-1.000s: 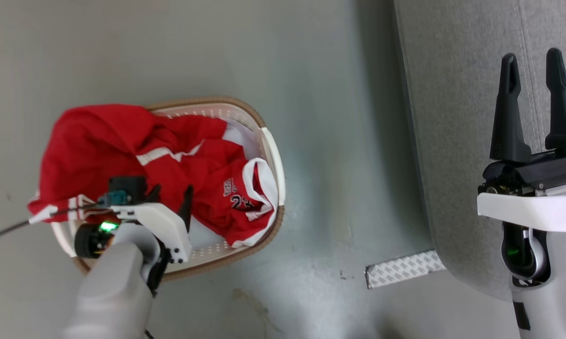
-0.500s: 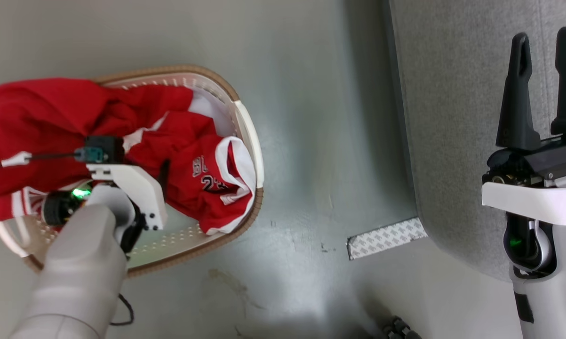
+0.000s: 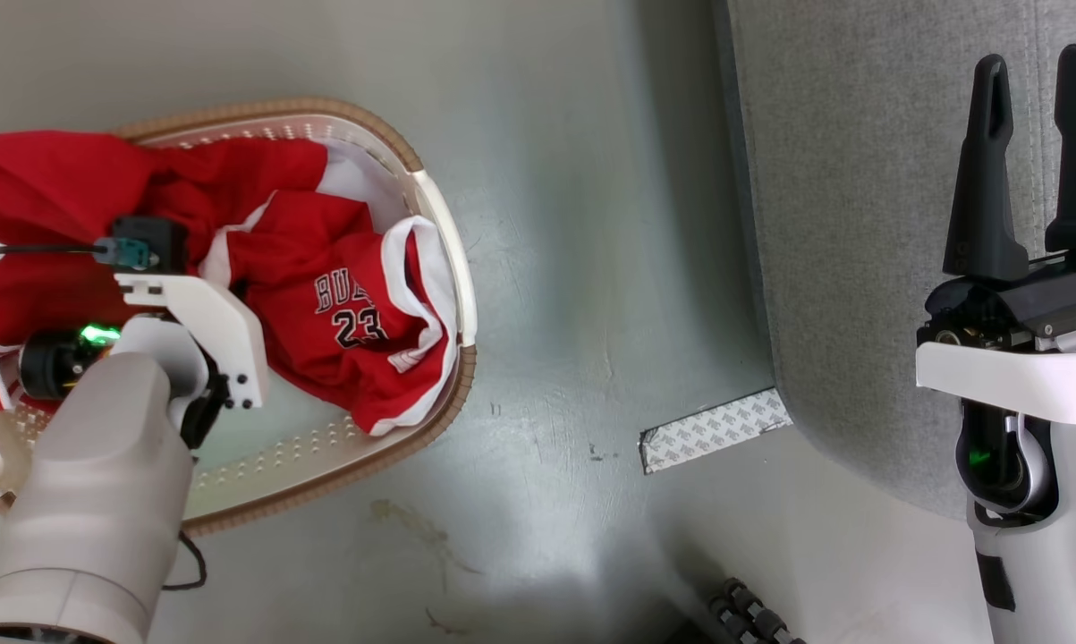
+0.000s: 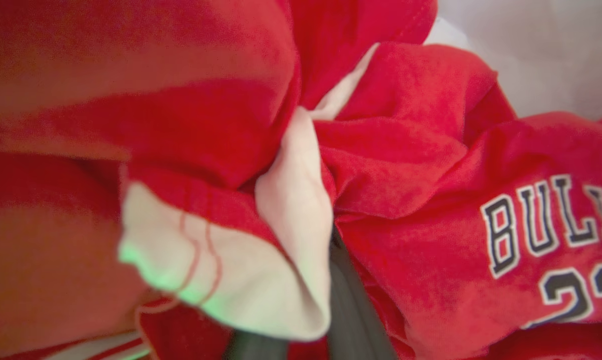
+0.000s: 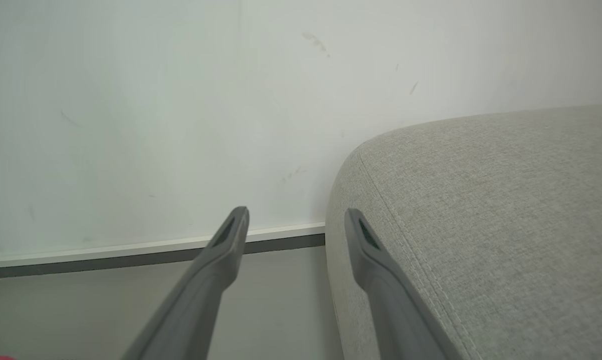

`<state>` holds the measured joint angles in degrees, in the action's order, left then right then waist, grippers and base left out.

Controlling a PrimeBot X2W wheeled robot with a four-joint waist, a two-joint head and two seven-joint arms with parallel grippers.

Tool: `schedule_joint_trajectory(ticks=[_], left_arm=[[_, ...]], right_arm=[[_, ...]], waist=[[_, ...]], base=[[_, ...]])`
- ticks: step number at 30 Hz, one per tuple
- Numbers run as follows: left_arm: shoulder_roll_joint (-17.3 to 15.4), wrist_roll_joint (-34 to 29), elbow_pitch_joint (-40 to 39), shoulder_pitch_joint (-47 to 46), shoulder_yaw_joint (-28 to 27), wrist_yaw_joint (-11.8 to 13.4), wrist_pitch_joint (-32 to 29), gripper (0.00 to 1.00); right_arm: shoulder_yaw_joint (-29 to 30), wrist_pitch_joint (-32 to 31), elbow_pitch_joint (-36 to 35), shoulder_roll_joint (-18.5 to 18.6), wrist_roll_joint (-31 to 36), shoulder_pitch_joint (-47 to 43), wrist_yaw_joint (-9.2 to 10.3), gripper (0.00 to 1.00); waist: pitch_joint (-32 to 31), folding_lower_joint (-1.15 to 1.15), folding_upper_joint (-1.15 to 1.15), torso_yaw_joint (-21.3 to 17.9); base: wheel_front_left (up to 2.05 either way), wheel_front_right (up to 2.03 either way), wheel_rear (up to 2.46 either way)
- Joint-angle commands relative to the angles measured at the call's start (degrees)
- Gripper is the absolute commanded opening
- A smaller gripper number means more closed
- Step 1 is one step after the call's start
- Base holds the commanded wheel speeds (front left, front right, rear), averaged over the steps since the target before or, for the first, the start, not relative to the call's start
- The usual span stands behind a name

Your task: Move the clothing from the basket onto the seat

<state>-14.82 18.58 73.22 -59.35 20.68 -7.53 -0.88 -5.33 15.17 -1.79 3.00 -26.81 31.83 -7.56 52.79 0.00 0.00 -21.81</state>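
Clothing (image 3: pixel 323 358) lies heaped in the basket (image 3: pixel 441 407) on the floor (image 3: pixel 573 268), part spilling over its rim, well apart from the seat (image 3: pixel 842 224). The left end effector (image 3: pixel 232 291) is sunk into the folds beside the "BULLS 23" jersey (image 4: pixel 531 240), with white trim (image 4: pixel 290 210) draped over its fingers (image 4: pixel 353 305); they are closing on cloth. To lift well, it should close on a thick bunch, rise straight until the hem clears the rim, then swing across. The right end effector (image 3: pixel 1034 72) hangs spread over the seat's edge, holding nothing.
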Motion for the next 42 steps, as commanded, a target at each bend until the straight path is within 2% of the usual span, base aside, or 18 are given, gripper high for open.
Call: schedule_joint_trajectory(ticks=[1, 11, 19, 26, 35, 42], left_arm=[[-0.3, -0.1, 0.1, -0.4, 0.0, 0.2, 0.6, 0.0], [2.7, 2.8, -0.1, 3.3, 2.0, 0.1, 3.3, 0.0], [5.8, 6.6, -2.9, 9.5, 6.1, 0.1, 7.3, 0.0], [7.7, 12.0, -8.7, 16.0, 11.4, 0.1, 12.5, 0.0], [6.3, 16.8, -17.0, 22.2, 18.5, 0.1, 15.8, 0.0], [4.6, 15.0, -26.0, 24.4, 18.8, 0.1, 16.0, 0.0]], right_arm=[[0.2, 0.0, 0.3, -0.2, -0.2, 0.9, 0.14, 1.0], [0.3, 0.0, 1.3, -0.2, 1.0, 0.4, 0.14, 1.0], [1.2, 0.0, 3.2, -0.1, 3.6, -2.0, 0.14, 1.0], [1.0, 0.0, 5.4, -0.1, 6.7, -4.7, 0.14, 1.0], [0.3, 0.0, 8.5, 1.0, 7.4, -9.5, 0.14, 1.0], [0.0, 0.0, 10.1, 2.1, 6.8, -13.7, 0.14, 1.0]], waist=[[-0.3, 0.0, 0.0, 0.1], [-5.6, 0.0, 0.0, 1.9], [-14.8, 0.0, 0.0, 5.0], [-24.9, 0.0, 0.0, 8.9], [-37.2, 0.0, 0.0, 13.1], [-44.0, 0.0, 0.0, 16.2]], base=[[0.0, 0.0, 0.0], [0.0, 0.0, 0.0], [0.0, 0.0, 0.0], [0.0, 0.0, 0.0], [0.0, 0.0, 0.0], [0.0, 0.0, 0.0]])
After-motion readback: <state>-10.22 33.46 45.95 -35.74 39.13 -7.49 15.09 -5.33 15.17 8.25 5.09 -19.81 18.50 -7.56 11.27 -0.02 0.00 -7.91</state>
